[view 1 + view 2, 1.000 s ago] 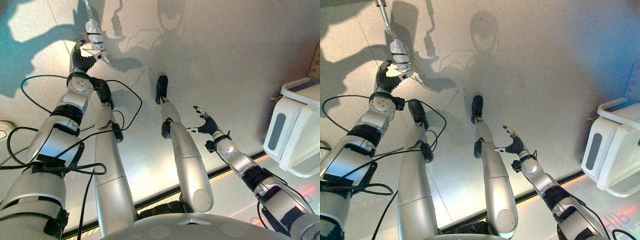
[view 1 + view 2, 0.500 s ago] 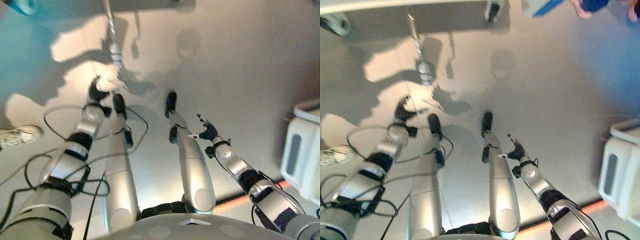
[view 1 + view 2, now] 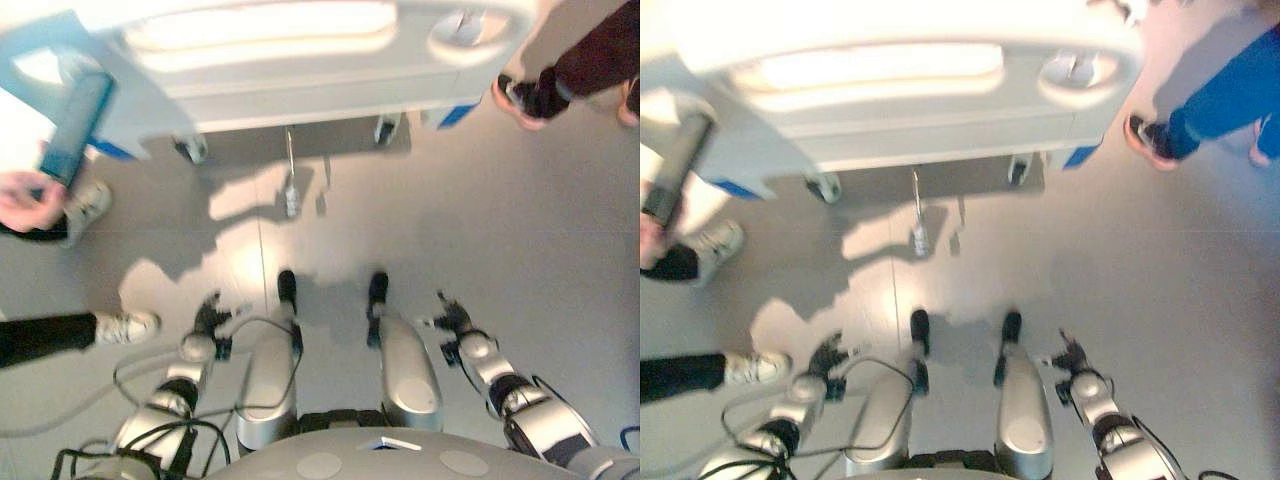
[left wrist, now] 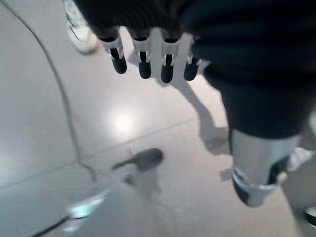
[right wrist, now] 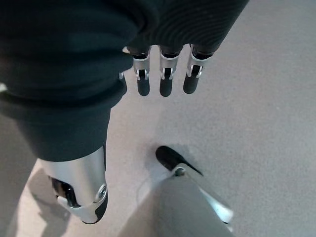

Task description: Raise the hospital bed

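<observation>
- A hospital-style room or a care-training space, judged mainly by the hospital bed (image 3: 270,70): a pale moulded end board with a long grip opening and a round recess near one corner
- The bed stands on castors (image 3: 190,150), one under each end of the board
- A metal crank handle (image 3: 290,180) hangs from under the middle of the bed's end
- The floor (image 3: 500,220) is smooth, pale grey and glossy, with a seam line across it, as in a clinic
- People stand around the bed: sneakers (image 3: 125,325) at one side, another person's legs (image 3: 1220,100) at the other
- A hand (image 3: 30,200) holds a flat device (image 3: 75,125) beside the bed's corner
</observation>
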### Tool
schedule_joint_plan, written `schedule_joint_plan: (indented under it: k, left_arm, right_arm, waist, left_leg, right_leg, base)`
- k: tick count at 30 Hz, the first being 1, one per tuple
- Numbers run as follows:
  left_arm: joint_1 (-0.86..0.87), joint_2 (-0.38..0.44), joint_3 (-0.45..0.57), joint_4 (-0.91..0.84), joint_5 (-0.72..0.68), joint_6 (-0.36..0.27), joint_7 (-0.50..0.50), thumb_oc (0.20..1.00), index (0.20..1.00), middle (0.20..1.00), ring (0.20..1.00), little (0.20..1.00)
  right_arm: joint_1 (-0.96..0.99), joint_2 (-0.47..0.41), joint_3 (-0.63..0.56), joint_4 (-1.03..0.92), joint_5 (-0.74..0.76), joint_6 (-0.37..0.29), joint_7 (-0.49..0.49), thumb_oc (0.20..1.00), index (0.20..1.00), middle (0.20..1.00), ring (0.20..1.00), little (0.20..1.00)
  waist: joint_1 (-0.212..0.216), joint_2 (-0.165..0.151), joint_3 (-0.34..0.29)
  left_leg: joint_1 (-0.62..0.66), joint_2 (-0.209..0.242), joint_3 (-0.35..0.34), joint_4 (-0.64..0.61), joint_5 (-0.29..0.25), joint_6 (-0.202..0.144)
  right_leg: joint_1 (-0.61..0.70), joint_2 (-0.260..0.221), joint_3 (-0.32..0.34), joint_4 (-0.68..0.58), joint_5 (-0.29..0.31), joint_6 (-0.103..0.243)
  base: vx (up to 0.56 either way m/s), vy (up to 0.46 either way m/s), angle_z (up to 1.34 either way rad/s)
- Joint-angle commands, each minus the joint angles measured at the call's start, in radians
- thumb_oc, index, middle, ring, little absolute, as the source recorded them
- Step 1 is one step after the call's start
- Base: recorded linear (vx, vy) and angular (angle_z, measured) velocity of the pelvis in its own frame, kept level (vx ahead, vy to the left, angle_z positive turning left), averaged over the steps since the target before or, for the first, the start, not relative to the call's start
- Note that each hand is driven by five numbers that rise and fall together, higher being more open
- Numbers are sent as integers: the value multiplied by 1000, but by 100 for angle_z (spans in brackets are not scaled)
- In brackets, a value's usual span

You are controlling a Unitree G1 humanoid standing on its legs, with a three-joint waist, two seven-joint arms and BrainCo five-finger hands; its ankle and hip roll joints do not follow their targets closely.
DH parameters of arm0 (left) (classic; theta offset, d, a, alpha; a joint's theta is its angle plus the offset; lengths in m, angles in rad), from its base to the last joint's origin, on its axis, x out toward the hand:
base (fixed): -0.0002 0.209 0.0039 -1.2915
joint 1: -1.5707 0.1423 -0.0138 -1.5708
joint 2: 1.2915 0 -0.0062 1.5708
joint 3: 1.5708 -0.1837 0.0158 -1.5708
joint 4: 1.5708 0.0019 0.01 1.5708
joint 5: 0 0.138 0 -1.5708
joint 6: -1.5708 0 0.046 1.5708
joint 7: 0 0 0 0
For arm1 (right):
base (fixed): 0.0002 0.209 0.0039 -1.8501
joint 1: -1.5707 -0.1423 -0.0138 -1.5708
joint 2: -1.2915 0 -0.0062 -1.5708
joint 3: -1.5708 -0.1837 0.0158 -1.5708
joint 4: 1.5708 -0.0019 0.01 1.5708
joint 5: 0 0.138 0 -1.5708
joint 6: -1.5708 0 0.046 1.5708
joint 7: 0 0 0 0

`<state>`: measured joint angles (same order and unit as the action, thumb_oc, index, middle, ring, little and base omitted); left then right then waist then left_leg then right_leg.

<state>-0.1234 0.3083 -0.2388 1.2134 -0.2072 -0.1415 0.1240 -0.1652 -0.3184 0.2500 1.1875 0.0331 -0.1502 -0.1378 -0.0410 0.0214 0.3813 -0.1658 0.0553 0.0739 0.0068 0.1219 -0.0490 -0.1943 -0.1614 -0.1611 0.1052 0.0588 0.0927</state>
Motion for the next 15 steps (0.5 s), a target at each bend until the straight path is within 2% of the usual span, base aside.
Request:
schedule_joint_plan:
  k: [1, 11, 15]
  left_arm:
    - [-7, -14, 36, 35, 38, -5, -14, 1000, 1000, 1000, 1000, 1000]
    - [93, -70, 78, 85, 51, -6, -57, 1000, 1000, 1000, 1000, 1000]
    - [101, -74, 69, 92, 79, -6, -64, 1000, 1000, 1000, 1000, 1000]
  right_arm:
    - [15, -22, -25, 8, 33, 10, 15, 1000, 1000, 1000, 1000, 1000]
    - [111, 60, -91, 103, 119, 20, 64, 1000, 1000, 1000, 1000, 1000]
    - [124, 69, -78, 118, 105, 23, 69, 1000, 1000, 1000, 1000, 1000]
  waist:
    - [1, -16, -56]
    - [-5, -37, -270]
    - [-7, -44, -310]
  left_leg:
    - [-15, -33, -18, 8, -25, 17]
    - [180, -13, 4, -94, -31, 7]
    - [188, -12, 0, -94, -38, 2]
  right_leg:
    - [4, 25, -16, 45, -27, 32]
    - [193, 49, -19, -16, -47, 49]
    - [217, 51, -31, -32, -48, 47]
  base:
    - [84, -47, -7]
    - [104, -27, -1]
    - [28, -11, 3]
